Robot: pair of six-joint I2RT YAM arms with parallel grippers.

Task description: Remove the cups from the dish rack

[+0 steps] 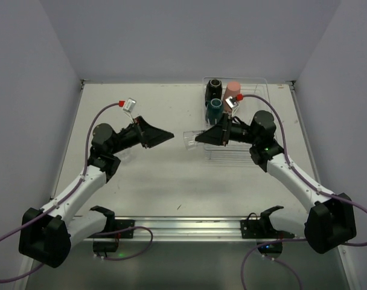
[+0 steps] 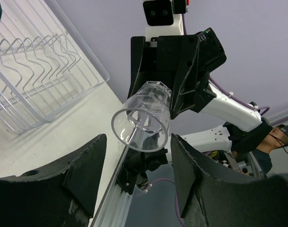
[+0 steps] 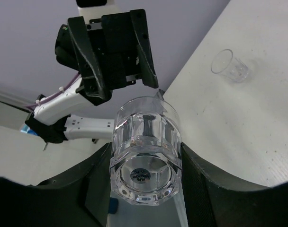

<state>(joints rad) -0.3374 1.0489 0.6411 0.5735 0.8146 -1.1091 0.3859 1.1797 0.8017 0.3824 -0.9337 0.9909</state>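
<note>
My right gripper (image 1: pixel 203 137) is shut on a small clear cup (image 1: pixel 191 139), held on its side above the table just left of the dish rack (image 1: pixel 259 81). In the right wrist view the clear cup (image 3: pixel 146 156) fills the gap between my fingers (image 3: pixel 87 189), base toward the camera. My left gripper (image 1: pixel 169 134) faces it, open and holding nothing. In its view the cup's (image 2: pixel 143 116) mouth hangs just beyond the fingertips (image 2: pixel 89 158). A black cup (image 1: pixel 214 89), a salmon-pink tumbler (image 1: pixel 233 90) and a dark teal cup (image 1: pixel 215 109) stand in the rack. A second clear cup (image 3: pixel 230 66) stands on the table.
The rack's wire dividers (image 2: pixel 35 80) show at the upper left of the left wrist view. Grey walls close in the table (image 1: pixel 171 181) on three sides. A metal rail (image 1: pixel 183 226) with both arm bases runs along the near edge.
</note>
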